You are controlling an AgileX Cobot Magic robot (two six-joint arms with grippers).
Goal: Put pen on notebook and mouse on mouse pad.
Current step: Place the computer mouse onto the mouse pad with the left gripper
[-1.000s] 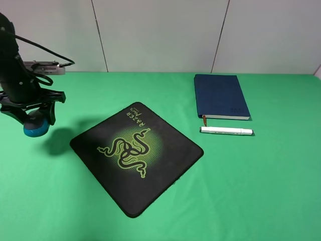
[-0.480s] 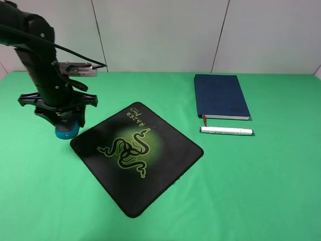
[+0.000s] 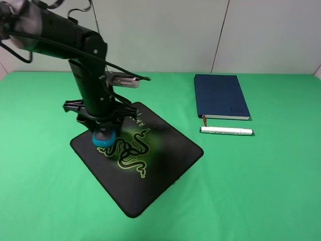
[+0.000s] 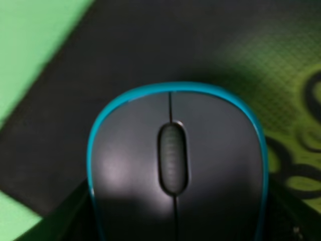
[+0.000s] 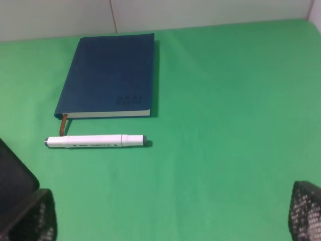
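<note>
The left arm (image 3: 89, 75) has swung in from the side of the bench (image 3: 261, 201), and its hand (image 3: 104, 134) is now over the mouse pad (image 3: 160, 165) — clenched on the mouse (image 3: 105, 140). The big black mouse pad lies turned at a slant in the middle of the green bench. The blue notebook (image 3: 219, 95) lies shut near the back, well to the right of the pad. The white pen (image 3: 226, 131) lies on the bench just in front of it. The mouse is down by the snake logo (image 3: 131, 150) — I cannot tell if it touches the pad. The right hand (image 5: 170, 216) is spread wide and holds nothing.

The mouse pad (image 3: 165, 155) bears green "RAZER" lettering; notebook (image 5: 108, 70) and pen (image 5: 95, 141) print is illegible.
</note>
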